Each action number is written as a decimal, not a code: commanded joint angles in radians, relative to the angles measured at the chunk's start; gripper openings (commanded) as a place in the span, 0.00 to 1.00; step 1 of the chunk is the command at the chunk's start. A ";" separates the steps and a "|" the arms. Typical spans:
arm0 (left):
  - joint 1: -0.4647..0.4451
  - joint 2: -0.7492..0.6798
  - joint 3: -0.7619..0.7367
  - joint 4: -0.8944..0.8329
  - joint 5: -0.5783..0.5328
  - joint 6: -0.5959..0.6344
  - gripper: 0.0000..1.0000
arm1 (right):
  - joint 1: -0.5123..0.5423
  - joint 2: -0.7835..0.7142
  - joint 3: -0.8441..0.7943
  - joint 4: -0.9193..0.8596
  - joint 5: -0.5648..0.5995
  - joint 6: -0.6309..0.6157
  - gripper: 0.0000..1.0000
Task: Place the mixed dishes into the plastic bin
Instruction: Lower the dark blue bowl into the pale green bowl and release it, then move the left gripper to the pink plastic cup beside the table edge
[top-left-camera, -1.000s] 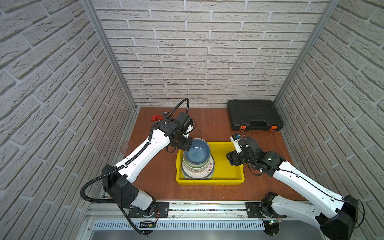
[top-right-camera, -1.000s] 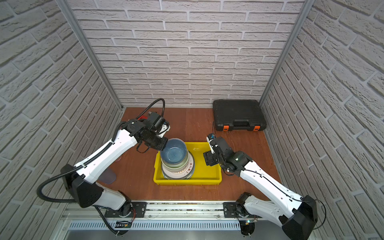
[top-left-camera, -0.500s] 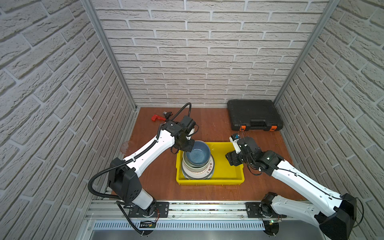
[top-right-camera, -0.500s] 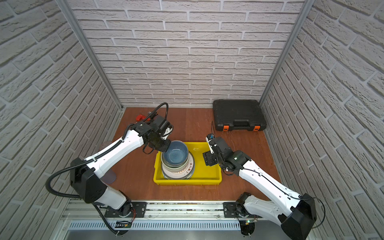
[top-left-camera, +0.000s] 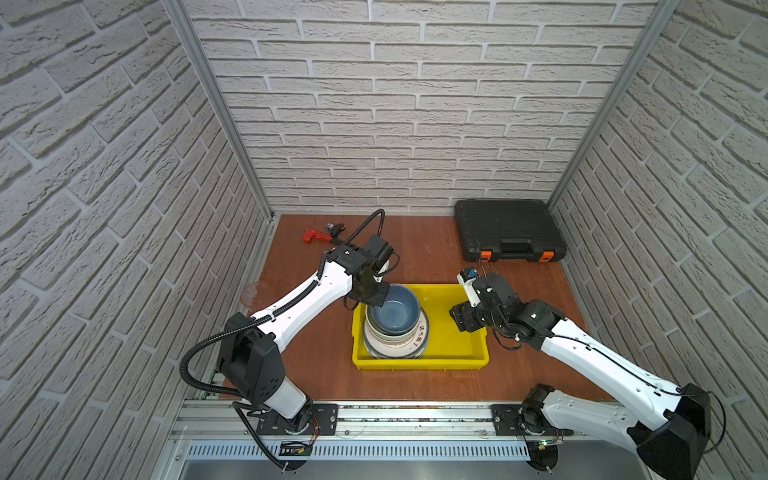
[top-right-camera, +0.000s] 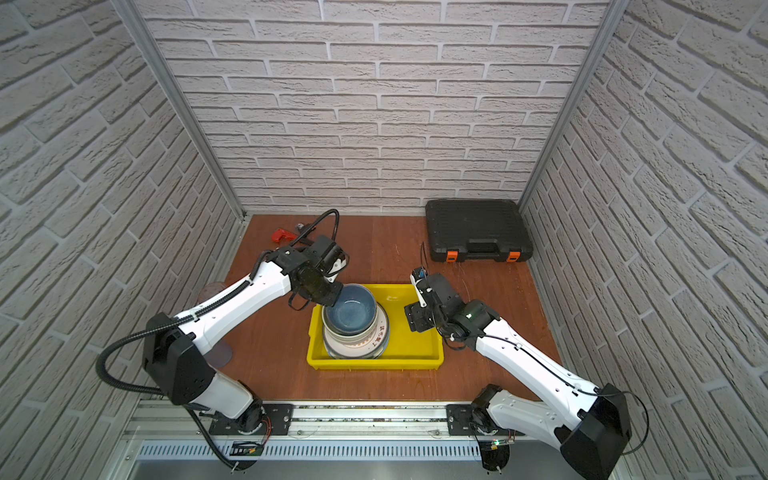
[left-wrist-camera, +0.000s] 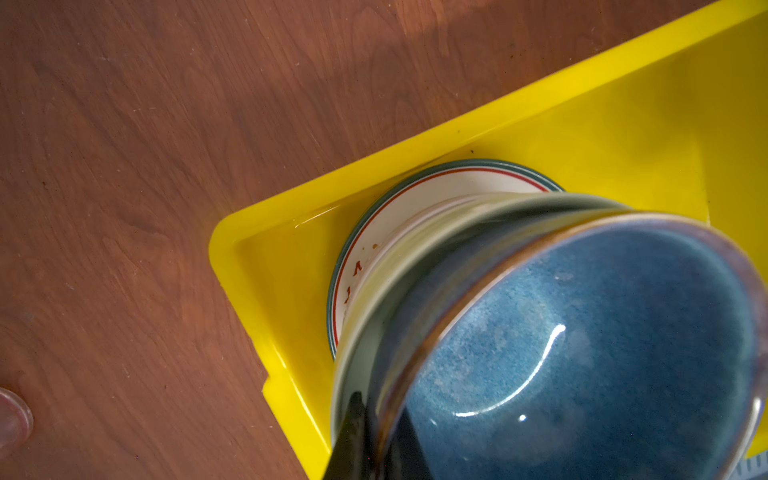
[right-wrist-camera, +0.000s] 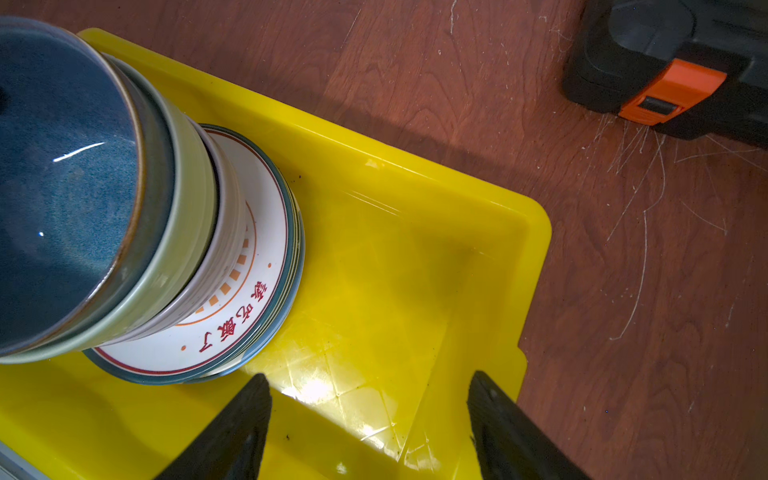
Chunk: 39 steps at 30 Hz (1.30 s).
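The yellow plastic bin (top-left-camera: 419, 365) (top-right-camera: 374, 365) holds a stack at its left end: printed plates (right-wrist-camera: 257, 266), a lilac bowl (right-wrist-camera: 226, 232), a pale-green bowl (right-wrist-camera: 187, 208) and on top the dark-blue bowl (top-left-camera: 395, 311) (left-wrist-camera: 602, 353). My left gripper (top-left-camera: 376, 291) (left-wrist-camera: 376, 405) is shut on the dark-blue bowl's rim, one finger inside and one outside. My right gripper (top-left-camera: 459, 322) (right-wrist-camera: 369, 376) hangs open over the bin's bare right end, holding nothing. A see-through tumbler (top-left-camera: 253, 293) (left-wrist-camera: 12, 419) stands by the left wall. Another tinted tumbler (top-right-camera: 222, 353) shows behind my left arm.
A black case with orange latches (top-left-camera: 509, 228) (right-wrist-camera: 673, 87) lies at the back right. A red-and-black wrench (top-left-camera: 309, 236) lies at the back left. Brick walls close in three sides of the wooden table (top-left-camera: 415, 386).
My left arm has swung its elbow toward the bin and the dark-blue bowl has sunk a little onto the stack. The right arm has stayed where it was.
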 joint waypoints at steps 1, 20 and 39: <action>-0.010 -0.015 0.003 0.051 0.012 -0.014 0.02 | -0.006 0.004 0.012 0.042 -0.005 -0.003 0.76; -0.016 -0.044 -0.020 0.034 0.010 -0.026 0.23 | -0.006 0.014 0.009 0.053 -0.009 0.002 0.76; 0.009 -0.140 0.013 -0.065 -0.095 -0.028 0.40 | -0.006 0.015 0.019 0.053 -0.019 0.005 0.76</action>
